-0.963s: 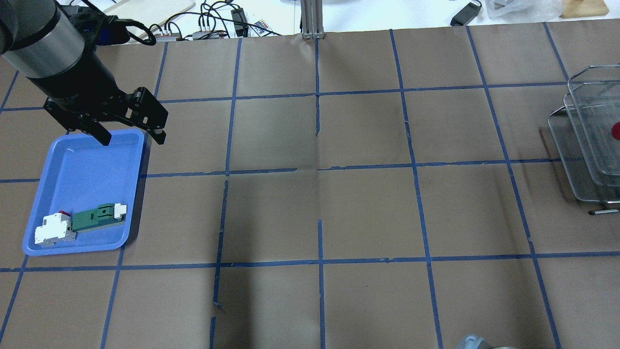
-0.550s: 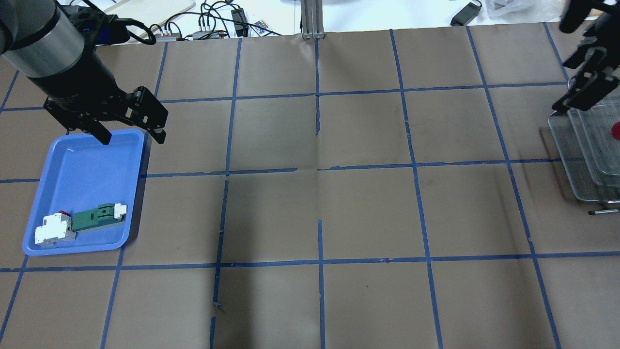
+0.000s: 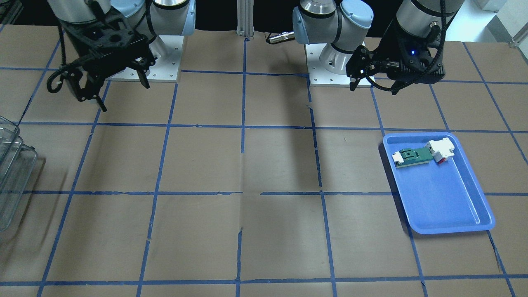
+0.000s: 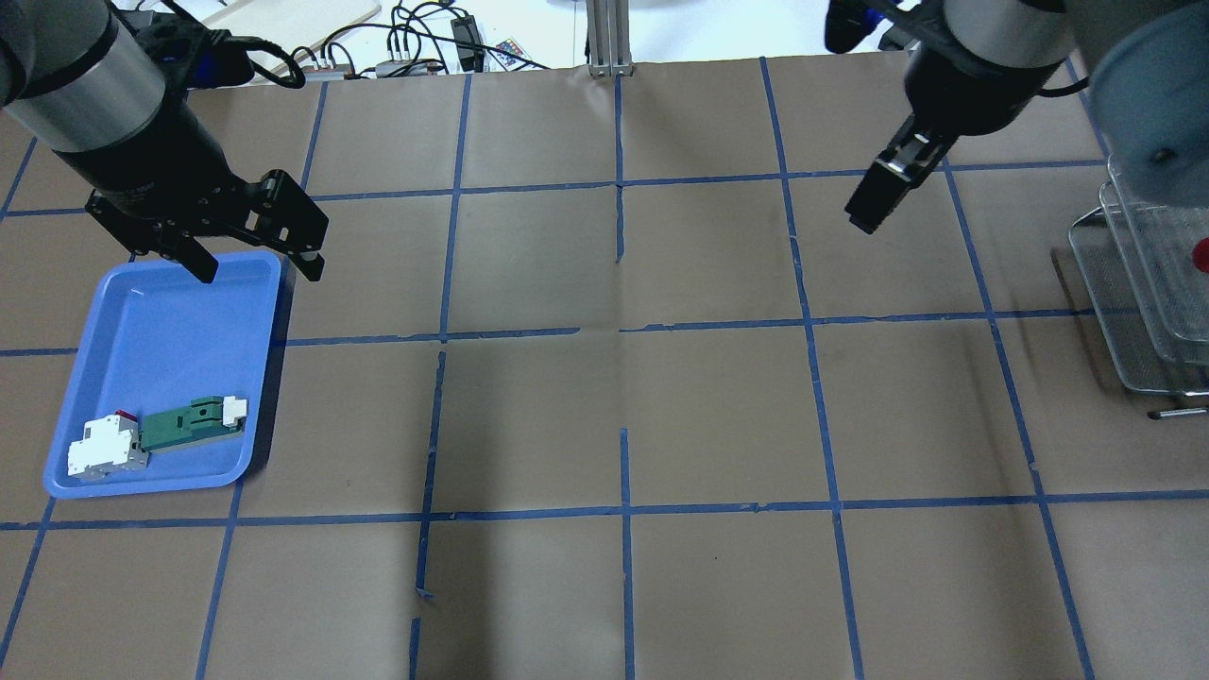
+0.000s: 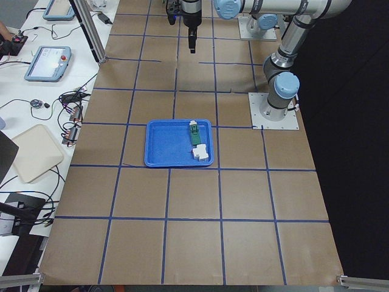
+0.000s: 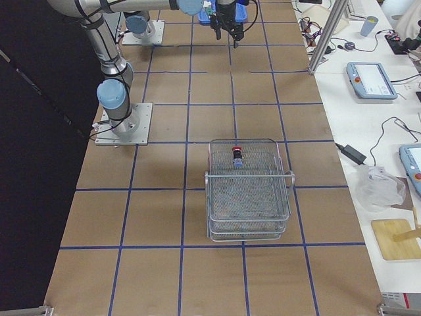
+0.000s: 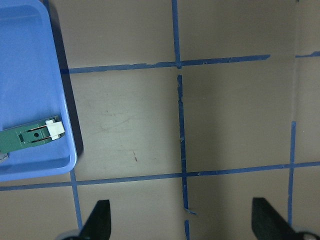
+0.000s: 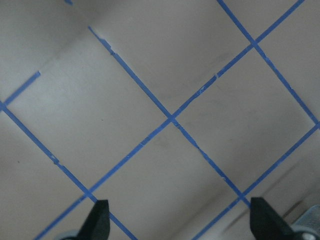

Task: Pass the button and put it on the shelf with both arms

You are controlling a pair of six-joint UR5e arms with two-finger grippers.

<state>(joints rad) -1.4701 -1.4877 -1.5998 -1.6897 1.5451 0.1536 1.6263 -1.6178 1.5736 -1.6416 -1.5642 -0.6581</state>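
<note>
The left gripper [image 4: 256,267] hangs spread and empty over the table beside the smooth blue plastic tray [image 4: 161,321], well apart from the button [image 4: 1200,253]. Brown paper [image 4: 718,416] with a blue tape grid stretches between the grippers. The right gripper [image 4: 863,213], jaws also apart and empty, swings over the table away from the rounded wire-mesh shelf [image 4: 1100,283]. The red-headed button lies on the shelf's top tier.

Brown table [image 4: 718,416] (gridded with blue tape [image 4: 718,509]) beside a cluttered white bench [image 6: 332,112].
</note>
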